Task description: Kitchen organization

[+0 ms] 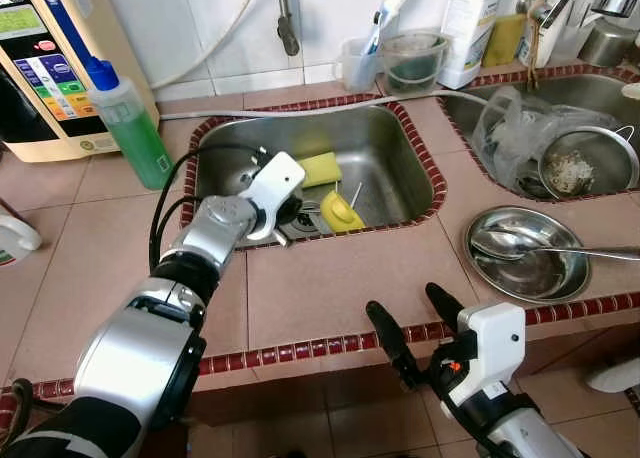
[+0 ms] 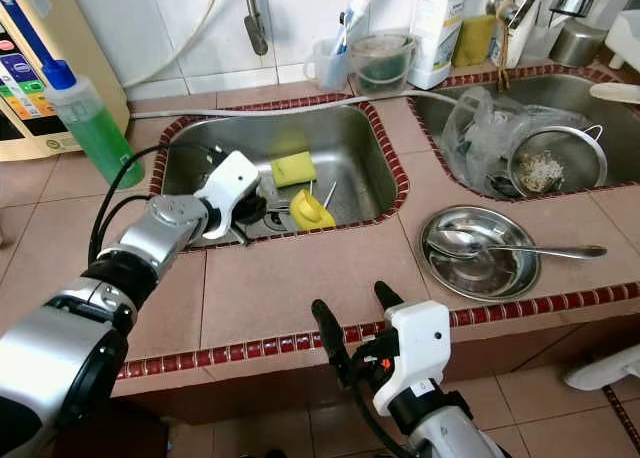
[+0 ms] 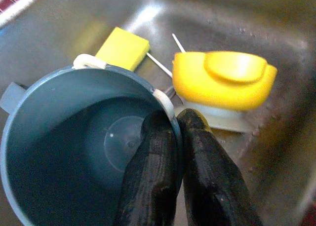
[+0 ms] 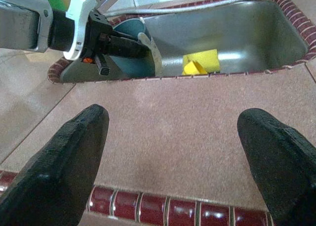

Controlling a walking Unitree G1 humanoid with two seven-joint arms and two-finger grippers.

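Step in hand: the left pincer (image 3: 175,137) was down in the left sink (image 1: 400,148), gripping the rim of a grey-blue cup (image 3: 74,137); judged to be setting the cup down in the sink as part of tidying the kitchen.
Left pincer state: clenched on the cup's rim, one finger inside the wall and one outside, with almost no gap between the fingers (image 3: 153,176).
Cup position: low in the sink near its front wall, tilted, mouth toward the wrist camera; empty as far as could be seen.
Near the cup: a yellow sponge (image 1: 320,168) and a yellow scrubber (image 1: 340,213) lay on the sink floor just beside it, apart from the pincer.
Right pincer (image 4: 173,152): released, fingers spread wide, held over the front edge of the table (image 1: 330,288), touching nothing.
Other items: a green bottle (image 1: 135,128) stood left of the sink; a steel bowl (image 1: 525,253) with a spoon (image 1: 560,248) sat on the table to the right.
Next move, judged: set the cup down on the sink floor beside the scrubber, then open the pincer and let go of it.
Risk, judged: a grip on the rim alone could let the cup swing or slip.
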